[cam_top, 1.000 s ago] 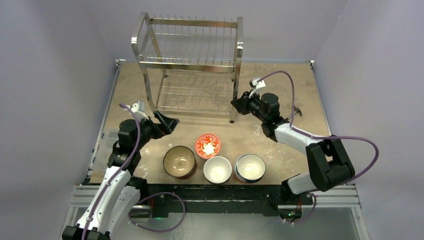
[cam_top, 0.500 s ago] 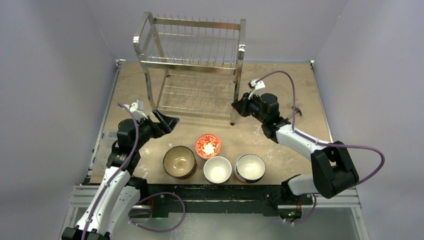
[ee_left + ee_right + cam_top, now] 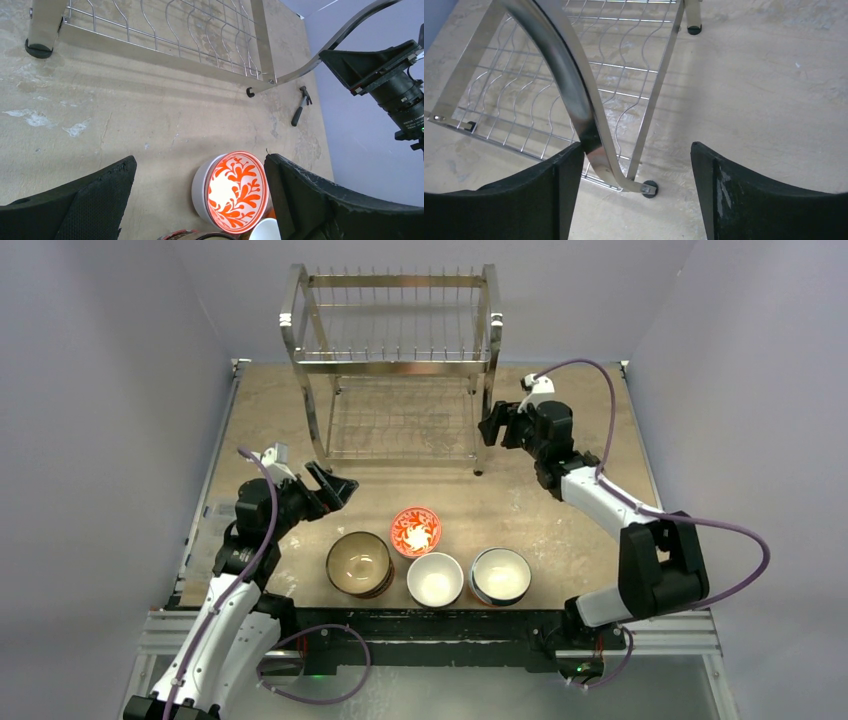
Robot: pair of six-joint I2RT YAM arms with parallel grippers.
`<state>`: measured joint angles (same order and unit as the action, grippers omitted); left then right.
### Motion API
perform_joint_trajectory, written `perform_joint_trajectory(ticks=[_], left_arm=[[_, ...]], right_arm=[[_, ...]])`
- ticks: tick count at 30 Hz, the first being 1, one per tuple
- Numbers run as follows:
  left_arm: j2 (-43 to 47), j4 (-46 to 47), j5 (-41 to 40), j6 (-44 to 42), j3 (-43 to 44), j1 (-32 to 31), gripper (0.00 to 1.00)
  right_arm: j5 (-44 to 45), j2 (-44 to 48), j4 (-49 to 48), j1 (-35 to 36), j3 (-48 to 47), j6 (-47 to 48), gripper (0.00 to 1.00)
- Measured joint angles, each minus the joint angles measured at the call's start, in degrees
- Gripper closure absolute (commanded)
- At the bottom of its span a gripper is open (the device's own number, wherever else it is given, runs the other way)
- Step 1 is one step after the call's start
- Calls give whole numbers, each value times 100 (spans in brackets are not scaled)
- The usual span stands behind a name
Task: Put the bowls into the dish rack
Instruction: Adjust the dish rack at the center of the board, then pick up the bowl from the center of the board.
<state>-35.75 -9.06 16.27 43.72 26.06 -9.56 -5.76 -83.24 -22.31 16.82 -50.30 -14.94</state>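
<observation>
Dish rack [image 3: 390,367] shifted rightward, right hand [image 3: 492,428] spread beside its post

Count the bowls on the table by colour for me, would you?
brown bowl: 1
red-patterned bowl: 1
white bowl: 1
blue-rimmed bowl: 1
Total: 4 bowls, none yet in the dish rack.

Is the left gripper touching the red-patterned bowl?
Apart. In the top view, a strip of bare table separates the left gripper from the red-patterned bowl; its jaws stand open.
</observation>
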Motion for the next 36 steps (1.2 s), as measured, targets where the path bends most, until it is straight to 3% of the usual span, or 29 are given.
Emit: perform_joint_trajectory(ticks=[10,20,31,36], left_arm=[[-63,-151,-61,0,48,0,1],[-151,-350,-153,0,83,0,1],[-98,-350,42,-44,72,0,1],[-105,-522,107,-160,79,0,1]], right_arm=[[-474,911,308,-76,374,-120,2],[-758,2205,680,-114,890,-341,1],[-2063,2000,863,-103,1196,-570,1],[-2518,1657,811,258,1296,-765,1]])
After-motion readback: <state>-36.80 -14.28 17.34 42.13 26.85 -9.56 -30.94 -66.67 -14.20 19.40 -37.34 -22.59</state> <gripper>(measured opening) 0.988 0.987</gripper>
